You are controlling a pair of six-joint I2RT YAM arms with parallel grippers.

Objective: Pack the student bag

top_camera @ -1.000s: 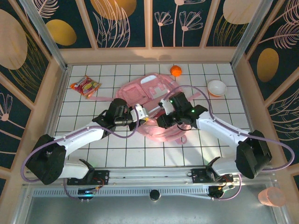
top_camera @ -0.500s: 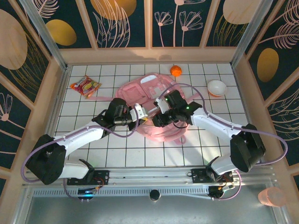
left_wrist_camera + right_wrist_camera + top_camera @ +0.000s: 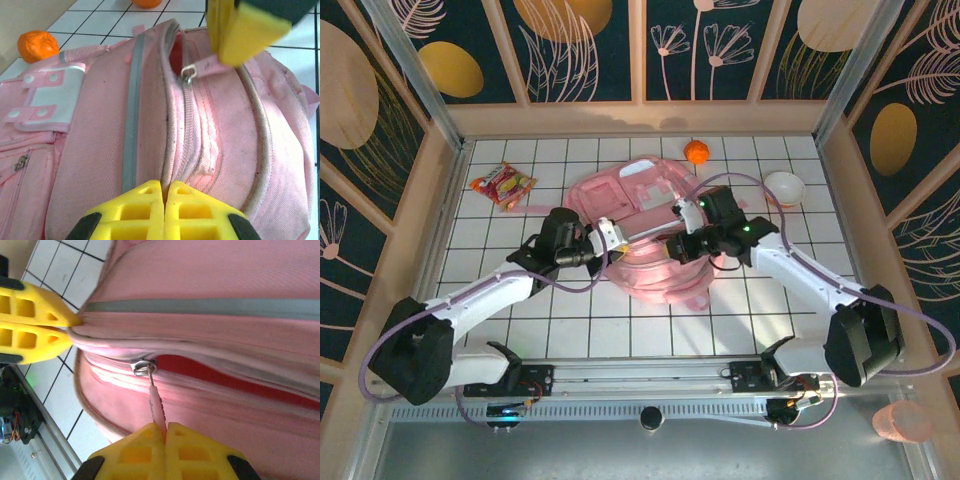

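Packing had barely begun, by the look of it. The student bag [image 3: 640,235] lay flat in the middle of the tabletop [image 3: 570,320], between the two arms. Its main zip was only partly undone, with a slit of red lining [image 3: 225,377] showing past the slider [image 3: 142,366].

The left end effector [image 3: 164,192] was clamped on a fold of the bag's fabric at one end of the zip, pinning it. The right end effector [image 3: 165,432] was closed on the pink zip pull [image 3: 156,400], which ran taut from the slider. Opening the compartment seemed to be the step in hand. Whether anything was inside, the narrow gap did not let me tell. Left to do, I judged: finish the zip, load the items, close up.

A snack packet [image 3: 503,184] lay well apart from the bag at the far left. An orange [image 3: 696,152] sat just beyond the bag's far edge, and a white bowl [image 3: 784,187] lay off to the right. None of them blocked the zip. Both arms crowded the opening, though, which could hamper loading.
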